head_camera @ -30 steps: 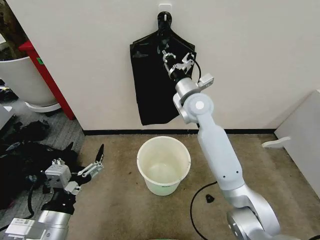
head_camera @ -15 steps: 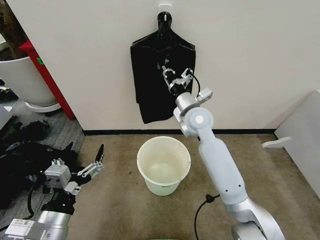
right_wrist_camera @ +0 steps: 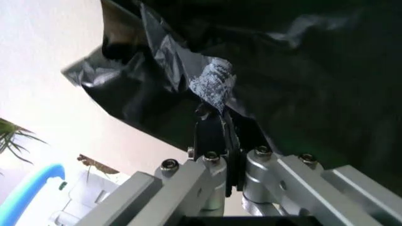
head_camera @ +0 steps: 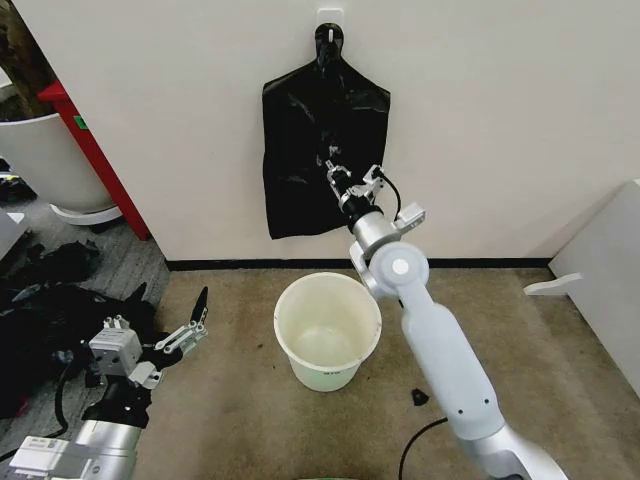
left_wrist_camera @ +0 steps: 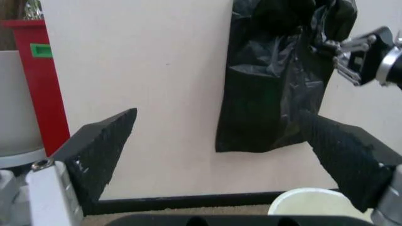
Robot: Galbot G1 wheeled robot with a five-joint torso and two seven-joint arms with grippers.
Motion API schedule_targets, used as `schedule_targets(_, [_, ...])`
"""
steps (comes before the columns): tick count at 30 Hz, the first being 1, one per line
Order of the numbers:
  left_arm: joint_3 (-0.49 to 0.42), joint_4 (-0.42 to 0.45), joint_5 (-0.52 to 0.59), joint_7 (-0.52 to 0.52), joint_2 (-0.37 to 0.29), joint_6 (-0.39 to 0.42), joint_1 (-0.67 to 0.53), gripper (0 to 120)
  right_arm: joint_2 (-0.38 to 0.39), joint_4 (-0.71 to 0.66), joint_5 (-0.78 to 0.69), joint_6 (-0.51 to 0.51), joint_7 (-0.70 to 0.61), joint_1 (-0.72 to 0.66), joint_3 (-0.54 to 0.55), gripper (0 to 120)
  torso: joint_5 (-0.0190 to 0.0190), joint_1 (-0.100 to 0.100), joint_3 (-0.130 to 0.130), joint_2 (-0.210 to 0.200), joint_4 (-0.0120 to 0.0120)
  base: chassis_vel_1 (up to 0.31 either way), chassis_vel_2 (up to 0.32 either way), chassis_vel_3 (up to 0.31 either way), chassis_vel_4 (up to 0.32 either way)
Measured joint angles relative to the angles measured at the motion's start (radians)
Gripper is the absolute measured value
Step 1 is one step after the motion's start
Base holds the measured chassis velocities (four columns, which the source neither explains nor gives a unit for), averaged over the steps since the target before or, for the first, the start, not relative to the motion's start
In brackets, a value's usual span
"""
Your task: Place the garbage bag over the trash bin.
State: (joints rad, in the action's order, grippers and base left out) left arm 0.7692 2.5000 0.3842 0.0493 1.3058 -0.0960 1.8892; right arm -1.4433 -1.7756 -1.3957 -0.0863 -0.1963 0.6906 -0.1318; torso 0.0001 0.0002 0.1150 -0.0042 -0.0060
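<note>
The glossy black garbage bag point(head_camera: 300, 150) point(left_wrist_camera: 270, 94) point(right_wrist_camera: 301, 56) hangs from a hook point(head_camera: 328, 35) on the wall, above and behind the trash bin. My right gripper point(head_camera: 347, 176) point(right_wrist_camera: 217, 125) is raised against the bag's middle and is shut on a pinched fold of the plastic; it also appears in the left wrist view point(left_wrist_camera: 358, 54). The cream-white trash bin point(head_camera: 328, 330) point(left_wrist_camera: 308, 207) stands upright and open on the carpet under the bag. My left gripper point(head_camera: 185, 335) point(left_wrist_camera: 217, 115) waits low at the left, open, holding nothing.
A large white tub point(head_camera: 40, 160) and a red post point(head_camera: 95, 160) stand at the far left by the wall. A heap of black stuff point(head_camera: 50, 300) lies on the floor at left. A white cabinet point(head_camera: 610, 270) is at right; a black cable point(head_camera: 415, 425) trails near my base.
My right gripper has slid down the bag, from near its top to its middle. The bag's lower edge has lifted and bunched a little. The left arm has not moved.
</note>
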Motion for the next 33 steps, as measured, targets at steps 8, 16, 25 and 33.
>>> schedule_targets(8, [-0.004, 0.000, 0.000, 0.005, 0.000, 0.000, -0.004, 100, 0.011, -0.045, 0.021, 0.001, 0.004, 0.085, -0.005, 0, 0.0000, 0.000, 0.000, 0.000, 0.0001, 0.000, 0.000, 0.000, 0.000])
schedule_targets(16, [-0.009, 0.000, -0.001, 0.012, 0.001, 0.000, -0.004, 100, 0.024, -0.084, 0.064, 0.001, 0.020, 0.192, -0.006, 0, 0.0000, 0.000, 0.000, 0.000, 0.0000, 0.000, 0.000, 0.000, 0.000])
schedule_targets(25, [-0.012, 0.000, -0.002, 0.018, 0.001, -0.001, -0.004, 100, 0.015, -0.121, 0.103, 0.002, 0.032, 0.288, -0.012, 0, -0.0001, 0.000, 0.000, 0.000, 0.0001, 0.000, 0.000, 0.000, 0.000])
schedule_targets(33, [-0.014, 0.000, -0.002, 0.022, 0.001, -0.004, -0.006, 100, 0.010, -0.141, 0.135, 0.006, 0.047, 0.348, -0.015, 0, 0.0000, 0.000, 0.000, 0.000, 0.0001, 0.000, 0.000, 0.000, 0.000])
